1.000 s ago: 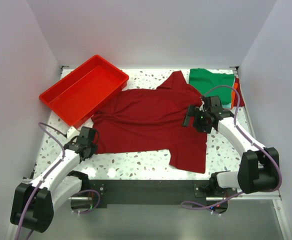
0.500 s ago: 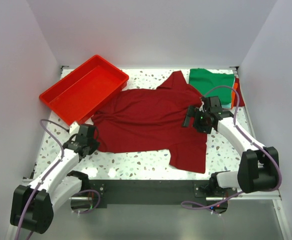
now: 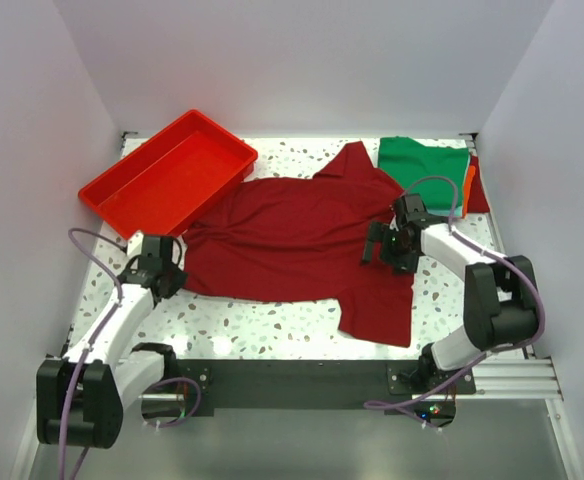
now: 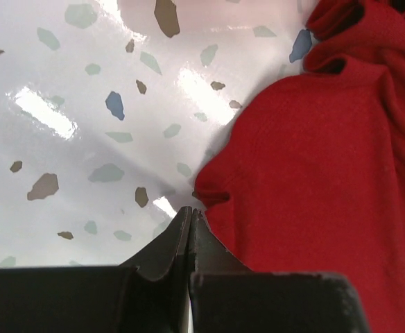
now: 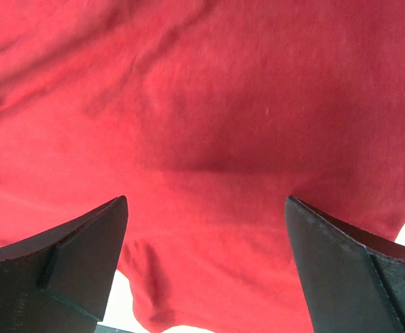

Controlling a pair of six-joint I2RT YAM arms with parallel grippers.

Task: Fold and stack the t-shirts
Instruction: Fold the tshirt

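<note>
Both low | left jaws closed at maroon t-shirt [image 4: 313, 173] edge | right jaws wide

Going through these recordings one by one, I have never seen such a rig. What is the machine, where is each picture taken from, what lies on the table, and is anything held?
A robot's left arm and right arm are bolted at the near edge of a speckled table; each ends in a two-finger tool. The wide picture looks down from above and behind them; the other two come from cameras on the wrists. A maroon t-shirt lies spread out, a folded green t-shirt sits at the far right, and a red tray at the far left. The left tool is shut at the maroon shirt's edge; whether it pinches cloth is unclear. The right tool is open over that shirt, holding nothing.
</note>
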